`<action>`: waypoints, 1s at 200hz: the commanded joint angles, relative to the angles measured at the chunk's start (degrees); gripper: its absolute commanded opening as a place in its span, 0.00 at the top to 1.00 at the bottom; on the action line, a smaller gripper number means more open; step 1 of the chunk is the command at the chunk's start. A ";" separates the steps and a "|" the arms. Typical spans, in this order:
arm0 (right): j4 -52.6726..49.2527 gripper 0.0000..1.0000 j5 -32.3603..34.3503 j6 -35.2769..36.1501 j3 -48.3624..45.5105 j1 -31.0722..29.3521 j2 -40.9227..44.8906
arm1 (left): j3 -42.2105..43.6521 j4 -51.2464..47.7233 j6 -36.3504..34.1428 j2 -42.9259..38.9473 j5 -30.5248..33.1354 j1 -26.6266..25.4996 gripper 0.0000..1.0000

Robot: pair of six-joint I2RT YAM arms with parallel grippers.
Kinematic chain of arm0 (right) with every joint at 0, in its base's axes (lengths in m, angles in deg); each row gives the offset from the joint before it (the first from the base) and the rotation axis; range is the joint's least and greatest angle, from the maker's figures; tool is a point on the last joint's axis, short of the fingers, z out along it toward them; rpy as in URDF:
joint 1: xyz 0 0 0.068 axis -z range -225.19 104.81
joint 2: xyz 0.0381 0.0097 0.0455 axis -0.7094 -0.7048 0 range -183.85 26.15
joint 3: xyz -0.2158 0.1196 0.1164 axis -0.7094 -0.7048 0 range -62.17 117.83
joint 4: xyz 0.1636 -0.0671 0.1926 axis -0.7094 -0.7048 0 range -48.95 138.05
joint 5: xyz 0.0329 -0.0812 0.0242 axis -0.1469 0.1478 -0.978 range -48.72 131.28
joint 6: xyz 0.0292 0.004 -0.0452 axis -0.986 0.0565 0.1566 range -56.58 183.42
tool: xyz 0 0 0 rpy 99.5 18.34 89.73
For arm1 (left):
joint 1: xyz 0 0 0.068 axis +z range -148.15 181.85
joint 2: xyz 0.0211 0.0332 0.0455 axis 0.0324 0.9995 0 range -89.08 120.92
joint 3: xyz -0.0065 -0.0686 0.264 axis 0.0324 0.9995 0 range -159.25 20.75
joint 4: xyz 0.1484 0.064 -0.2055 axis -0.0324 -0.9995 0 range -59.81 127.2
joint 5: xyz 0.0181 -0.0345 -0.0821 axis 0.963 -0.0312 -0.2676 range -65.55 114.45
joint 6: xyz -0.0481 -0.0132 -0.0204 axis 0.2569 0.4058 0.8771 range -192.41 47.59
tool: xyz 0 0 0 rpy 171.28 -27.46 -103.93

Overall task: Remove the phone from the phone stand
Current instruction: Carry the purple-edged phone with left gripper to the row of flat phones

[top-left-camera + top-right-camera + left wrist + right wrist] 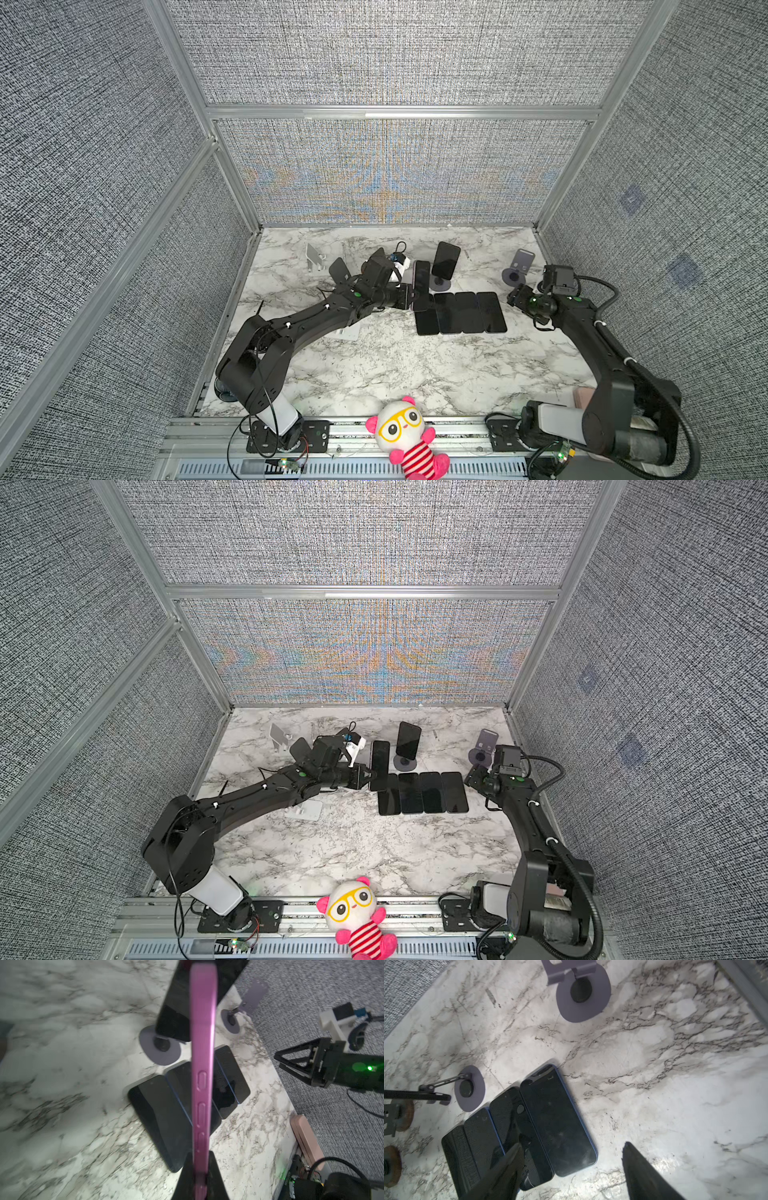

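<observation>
With the far wall as 12 o'clock on the marble table [374, 374], a silver phone stand [313, 258] stood at about 10 o'clock, and a black folding stand [340, 269] stood just at its 3 o'clock. Next came the left gripper [409, 300], clenched on the near end of a pink-cased phone [421, 284]. In the left wrist view its fingers [214, 1169] pinched the pink edge [203, 1064] from both sides. That phone pointed toward 12 o'clock, off any stand. Its near end overlapped the leftmost of 4 dark phones [461, 312] lying flat side by side near the table's centre, and I could not tell whether it touched them. At the row's 12 o'clock, a black phone [446, 258] sat tilted on a round-based grey stand [441, 284], just at the pink-cased phone's 3 o'clock. Further toward 3 o'clock stood a second grey stand [519, 264]. The right gripper [514, 297] hung at this stand's 6 o'clock, just past the row's 3 o'clock end. In the right wrist view its fingers [639, 1167] were spread, grasping nothing.
</observation>
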 commanded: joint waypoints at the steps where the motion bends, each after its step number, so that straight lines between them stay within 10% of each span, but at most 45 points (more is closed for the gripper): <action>1: 4.86 0.33 -2.30 -0.83 -0.25 0.61 -2.88 | 0.05 -1.11 3.09 -0.07 3.10 0.28 1.00; 200: 8.35 0.22 -2.24 0.10 -2.46 1.02 -6.30 | -2.50 -9.91 12.81 8.63 -2.09 1.72 1.00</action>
